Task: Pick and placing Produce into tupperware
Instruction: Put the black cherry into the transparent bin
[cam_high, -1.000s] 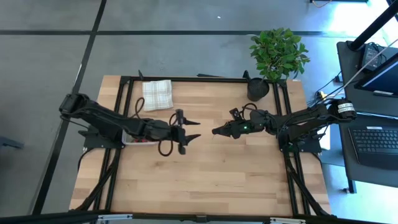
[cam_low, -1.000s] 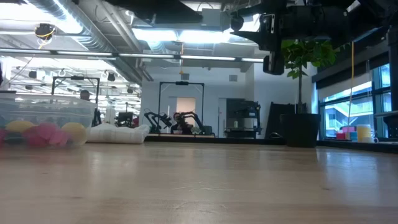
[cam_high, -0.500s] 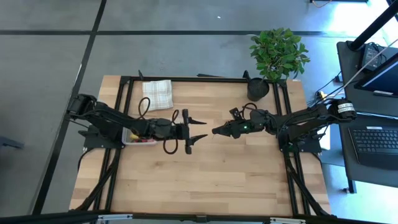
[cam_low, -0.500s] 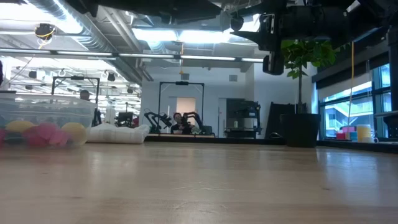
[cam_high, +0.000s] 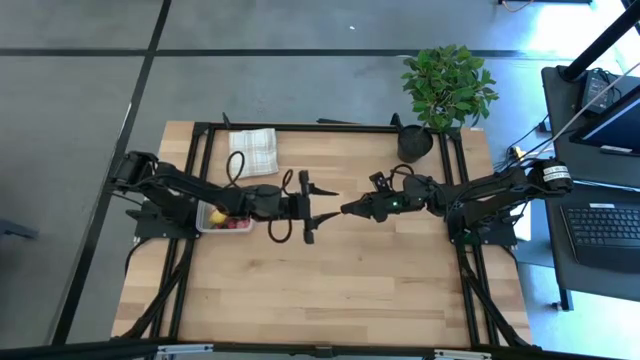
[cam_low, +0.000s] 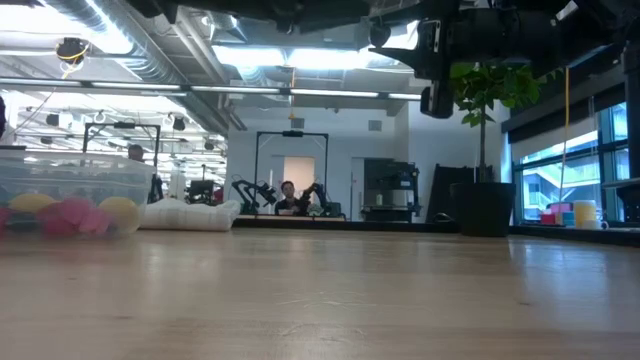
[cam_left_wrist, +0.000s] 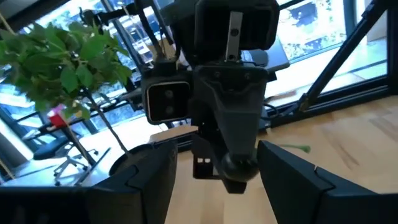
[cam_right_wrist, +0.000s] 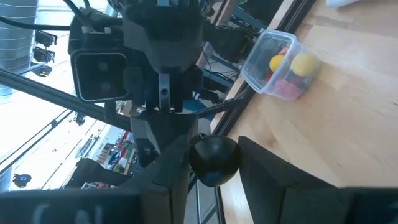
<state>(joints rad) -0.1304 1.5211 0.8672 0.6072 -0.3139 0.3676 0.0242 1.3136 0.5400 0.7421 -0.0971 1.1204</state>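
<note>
1. The wooden counter (cam_high: 340, 290) carried a potted plant (cam_high: 447, 85) at its far right corner and a folded checked cloth (cam_high: 252, 152) at the far left.
2. Both arms reached inward, so the left gripper (cam_high: 328, 205) and the right gripper (cam_high: 346, 210) met tip to tip over the counter's middle, raised off the wood.
3. The left gripper's fingers (cam_left_wrist: 149, 180) stood spread wide and empty, one on each side of the right gripper's tip.
4. The tupperware (cam_right_wrist: 256, 70) sat near the counter's left edge, partly under the left arm, with yellow pieces (cam_right_wrist: 303, 63) and pink pieces (cam_right_wrist: 287, 87) already inside.
5. The right gripper's fingers were closed on a small dark cherry-like piece (cam_right_wrist: 214, 160), pinched at its sides.
6. That piece looked light, round and smooth, so it would likely roll or pop out of a loose pinch. A hold across its widest part, squeezed gently, seemed safest, and it looked small enough to drop easily into the open container.
</note>
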